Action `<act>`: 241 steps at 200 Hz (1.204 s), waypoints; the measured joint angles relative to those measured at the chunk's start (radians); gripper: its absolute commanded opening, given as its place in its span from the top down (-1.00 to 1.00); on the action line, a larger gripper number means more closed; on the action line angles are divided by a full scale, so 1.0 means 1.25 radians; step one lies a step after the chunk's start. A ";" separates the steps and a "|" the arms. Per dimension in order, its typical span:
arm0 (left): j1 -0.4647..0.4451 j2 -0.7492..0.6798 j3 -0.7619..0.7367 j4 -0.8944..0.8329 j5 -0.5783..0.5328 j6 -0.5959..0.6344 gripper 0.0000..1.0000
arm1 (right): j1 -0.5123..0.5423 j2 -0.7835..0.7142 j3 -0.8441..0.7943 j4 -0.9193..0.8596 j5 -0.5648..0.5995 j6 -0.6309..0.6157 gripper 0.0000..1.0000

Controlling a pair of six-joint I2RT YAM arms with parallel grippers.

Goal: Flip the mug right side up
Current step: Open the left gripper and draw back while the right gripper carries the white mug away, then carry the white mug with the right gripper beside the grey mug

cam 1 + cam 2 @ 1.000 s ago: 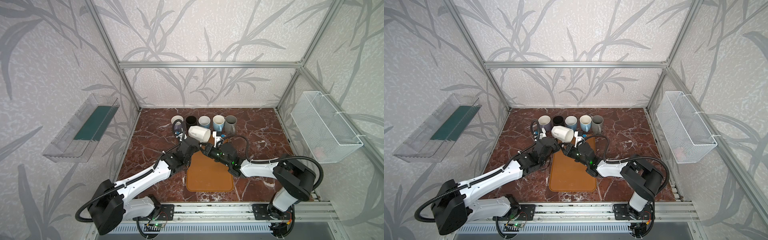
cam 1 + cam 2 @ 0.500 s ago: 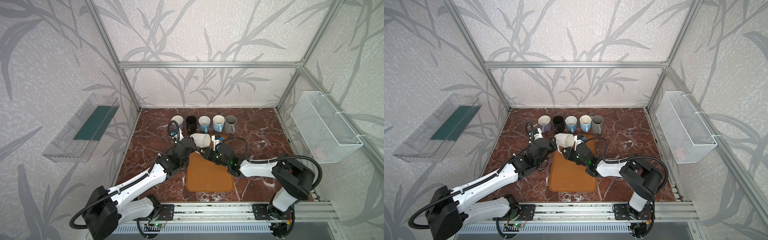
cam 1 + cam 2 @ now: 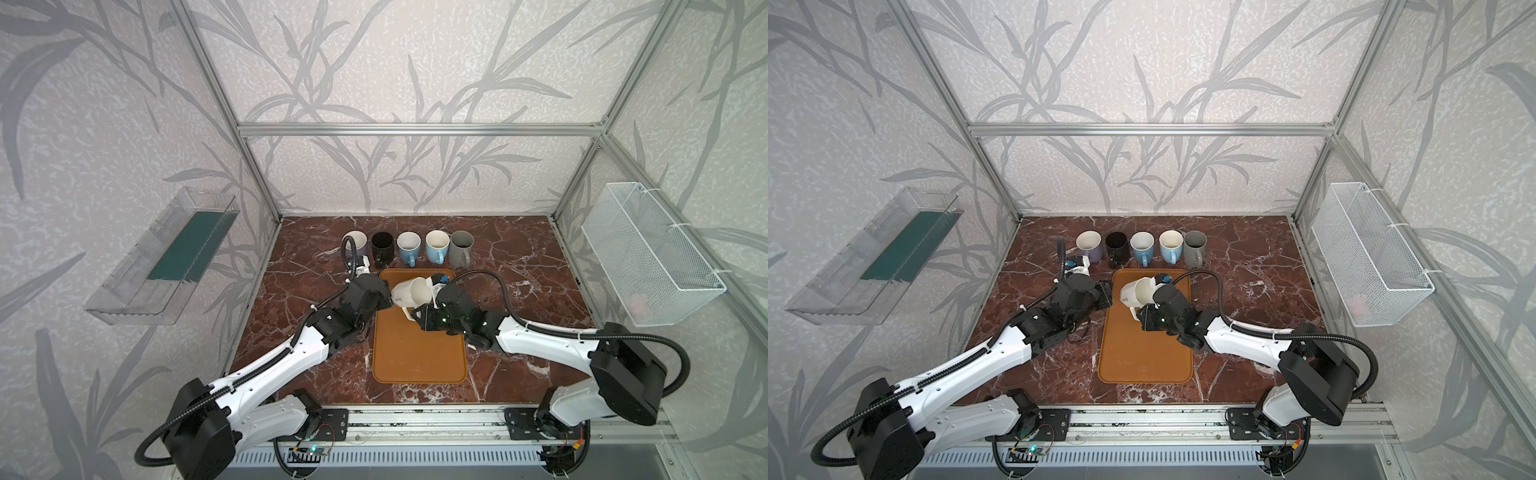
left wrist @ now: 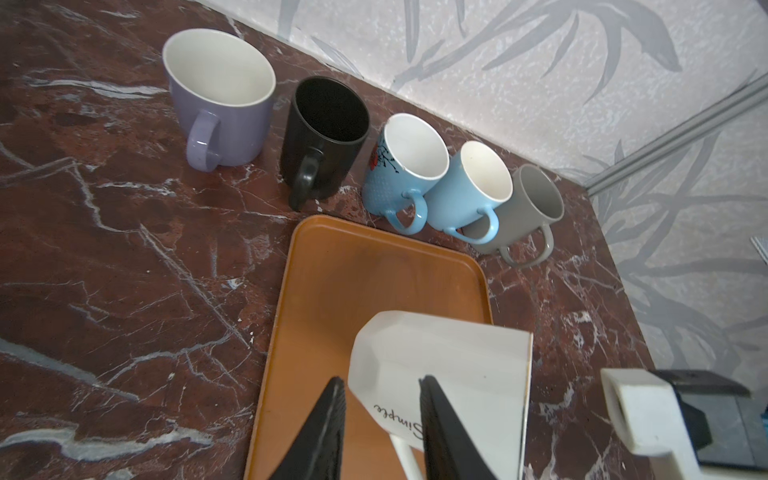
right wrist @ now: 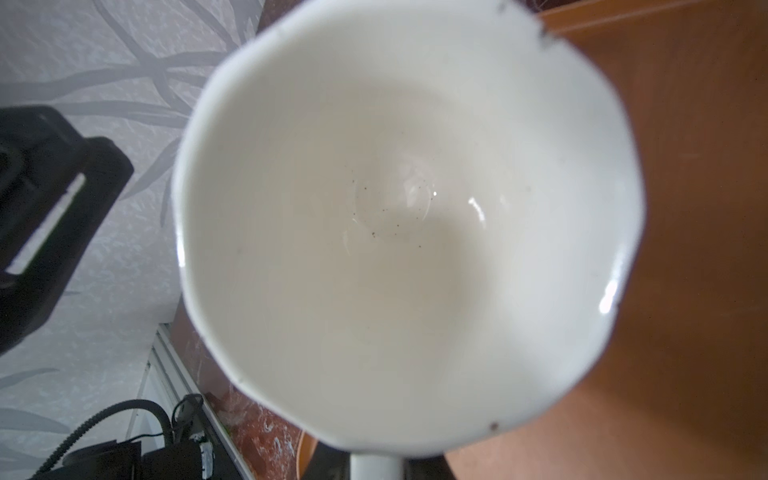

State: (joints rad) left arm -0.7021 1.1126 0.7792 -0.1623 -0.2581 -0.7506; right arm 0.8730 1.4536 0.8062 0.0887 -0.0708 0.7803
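Clamping my right gripper (image 3: 417, 316) on handle of one white mug (image 3: 409, 291), holding it sideways over far end of one orange tray (image 3: 415, 353). Mouth is facing my right wrist camera, base is pointing at my left gripper (image 4: 382, 379). Left fingers (image 4: 328, 419) are standing parted beside base, not squeezing it (sliver of tray is showing between). Five upright mugs (image 3: 408, 246) are lining back of table (image 3: 519, 270): one purple, one black, two blue, one grey.

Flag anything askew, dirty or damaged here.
The white mug hangs tipped sideways over the orange tray, held by the right gripper, not yet upright. Dark specks dot its inside and rim. The five mugs behind stand upright.
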 measured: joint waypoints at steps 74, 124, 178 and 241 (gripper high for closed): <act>0.000 0.002 0.004 -0.017 0.097 0.089 0.32 | -0.094 -0.037 0.132 -0.331 -0.013 -0.171 1.00; 0.000 0.002 0.004 -0.033 0.119 0.109 0.31 | -0.167 -0.039 0.183 -0.477 -0.006 -0.258 1.00; 0.000 -0.002 0.004 -0.044 0.122 0.120 0.31 | -0.295 -0.076 0.196 -0.587 0.002 -0.334 1.00; 0.000 -0.030 0.004 -0.052 0.122 0.123 0.30 | -0.433 -0.078 0.224 -0.663 0.002 -0.401 1.00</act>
State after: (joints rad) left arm -0.7021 1.0748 0.7845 -0.2276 -0.1059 -0.5964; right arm 0.3321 1.3556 1.0866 -0.7403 -0.0677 0.2787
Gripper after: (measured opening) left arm 0.348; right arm 0.169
